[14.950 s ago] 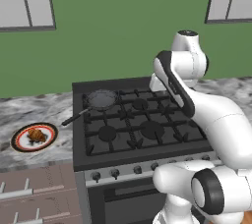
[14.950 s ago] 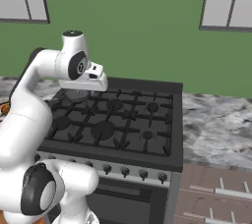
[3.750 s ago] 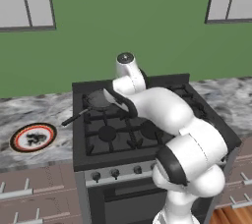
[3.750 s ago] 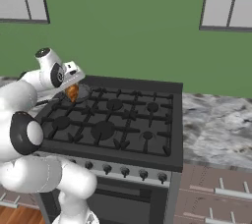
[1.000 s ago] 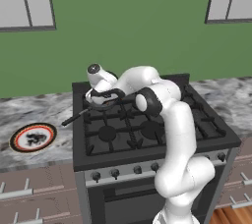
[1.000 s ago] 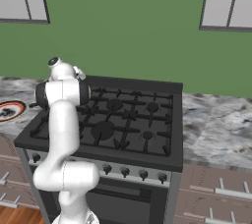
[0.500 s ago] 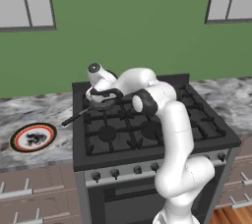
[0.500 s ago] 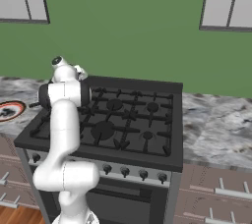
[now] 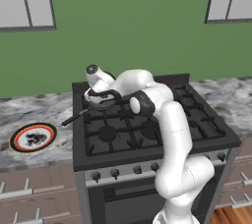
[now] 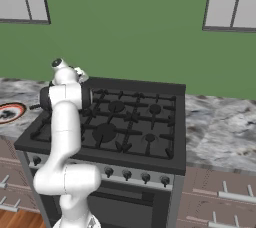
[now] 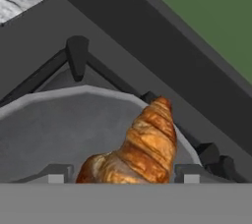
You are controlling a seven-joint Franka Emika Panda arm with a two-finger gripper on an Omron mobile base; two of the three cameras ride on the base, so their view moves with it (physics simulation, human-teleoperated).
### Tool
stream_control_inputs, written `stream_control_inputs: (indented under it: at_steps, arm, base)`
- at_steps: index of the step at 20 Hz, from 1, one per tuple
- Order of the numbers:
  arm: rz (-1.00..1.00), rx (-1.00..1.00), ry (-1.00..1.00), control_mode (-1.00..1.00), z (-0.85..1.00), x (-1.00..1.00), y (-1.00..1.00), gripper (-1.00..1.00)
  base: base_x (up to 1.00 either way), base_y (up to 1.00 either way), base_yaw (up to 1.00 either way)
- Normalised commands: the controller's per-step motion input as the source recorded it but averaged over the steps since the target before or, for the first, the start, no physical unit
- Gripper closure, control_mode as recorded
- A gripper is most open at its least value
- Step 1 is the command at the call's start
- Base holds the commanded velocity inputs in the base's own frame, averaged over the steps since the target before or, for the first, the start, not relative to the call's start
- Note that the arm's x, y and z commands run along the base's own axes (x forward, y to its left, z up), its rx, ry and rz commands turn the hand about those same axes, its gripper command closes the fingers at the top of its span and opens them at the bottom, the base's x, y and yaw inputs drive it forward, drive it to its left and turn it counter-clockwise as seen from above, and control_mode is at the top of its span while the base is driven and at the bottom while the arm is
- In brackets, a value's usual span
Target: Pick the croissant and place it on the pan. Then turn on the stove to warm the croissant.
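Croissant (image 11: 142,149) in the pan (image 11: 54,134) on the stove (image 9: 147,134), between spread jaws, apparently ungripped

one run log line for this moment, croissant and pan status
stage: placing | croissant: in pan | claw: open, straddling croissant | stove: knobs untouched

Two base views flank the stove (image 9: 147,125) from the front; the hand view looks closely into the pan (image 11: 59,129).

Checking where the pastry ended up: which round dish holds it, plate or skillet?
The dark grey skillet on the black stove holds the golden-brown croissant; the red-rimmed plate doesn't.
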Motion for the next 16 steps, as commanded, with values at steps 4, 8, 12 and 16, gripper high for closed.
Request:
stream_control_inputs:
  at_steps: [4, 8, 12, 16]
  arm:
    - [0.0, -0.01, -0.02, -1.0, -0.08, 0.0, 0.0, -1.0]
    - [0.0, -0.05, -0.07, -1.0, -0.06, 0.06, 0.0, -1.0]
    - [0.0, -0.01, -0.27, -1.0, 0.37, -0.41, 0.03, -1.0]
    - [0.0, -0.03, -0.42, -1.0, 0.63, -0.76, 0.26, -1.0]
  base:
    - [0.0, 0.0, 0.0]
    - [0.0, 0.0, 0.0]
    - [0.0, 0.0, 0.0]
    - [0.0, 0.0, 0.0]
